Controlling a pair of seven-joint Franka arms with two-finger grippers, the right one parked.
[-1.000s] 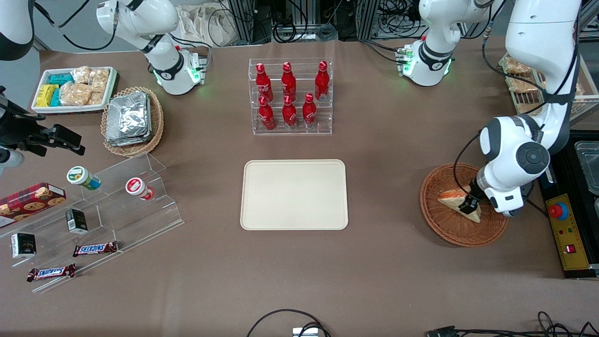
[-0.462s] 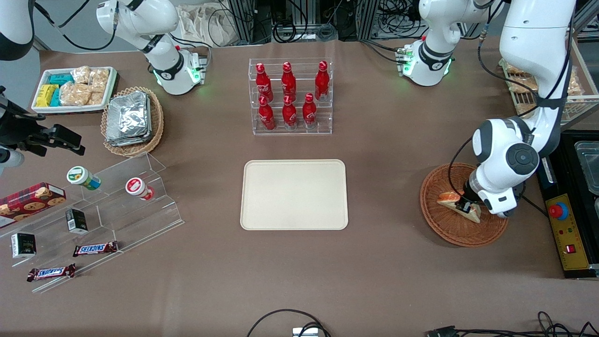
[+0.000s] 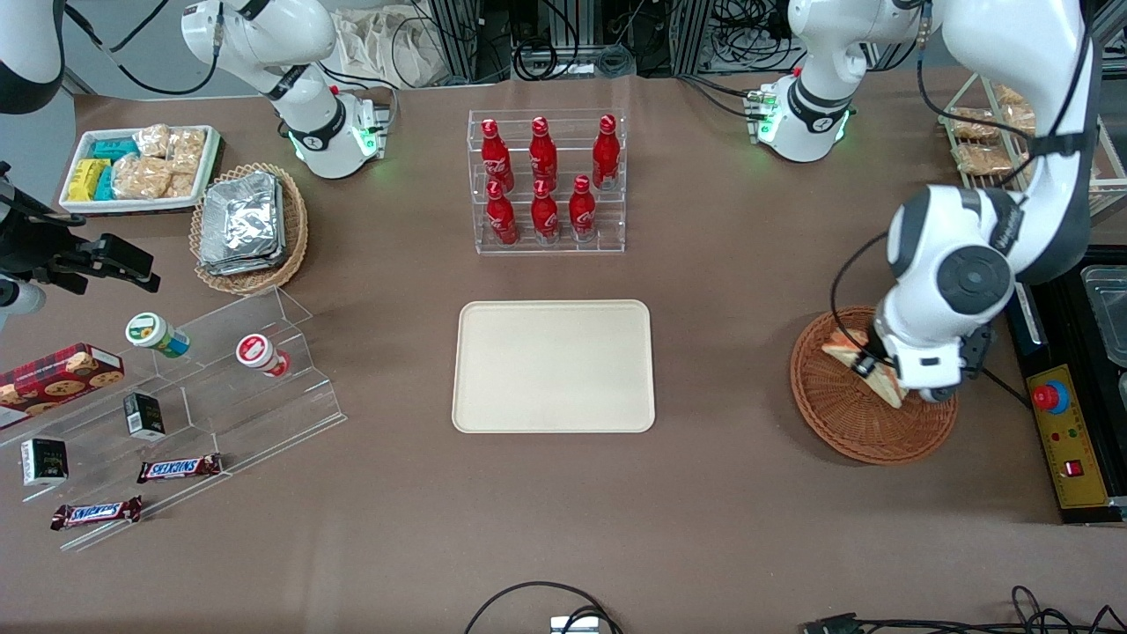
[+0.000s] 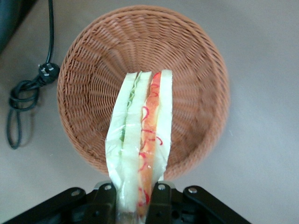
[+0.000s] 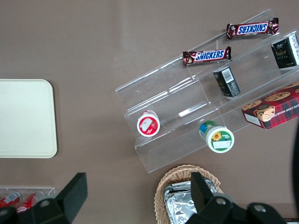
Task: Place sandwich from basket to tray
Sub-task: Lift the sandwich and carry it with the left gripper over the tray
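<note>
Two fingers point(image 4: 159, 198) of the tool point(image 4: 133, 205) clamped on the wrapped sandwich point(image 4: 140, 149), edge up, raised above the reddish wicker basket point(image 3: 845, 423) toward the working arm's end of the desk point(image 3: 722, 493). Well apart, mid-desk: cream tray point(image 3: 553, 365), bare.

The front view looks steeply down over the whole table from high up; the left wrist view looks straight down, close, past the gripper point(image 4: 135, 205) at the basket point(image 4: 93, 70), also seen at three o'clock from the tray point(image 3: 555, 423); the right wrist view shares that tray point(image 5: 46, 149).
</note>
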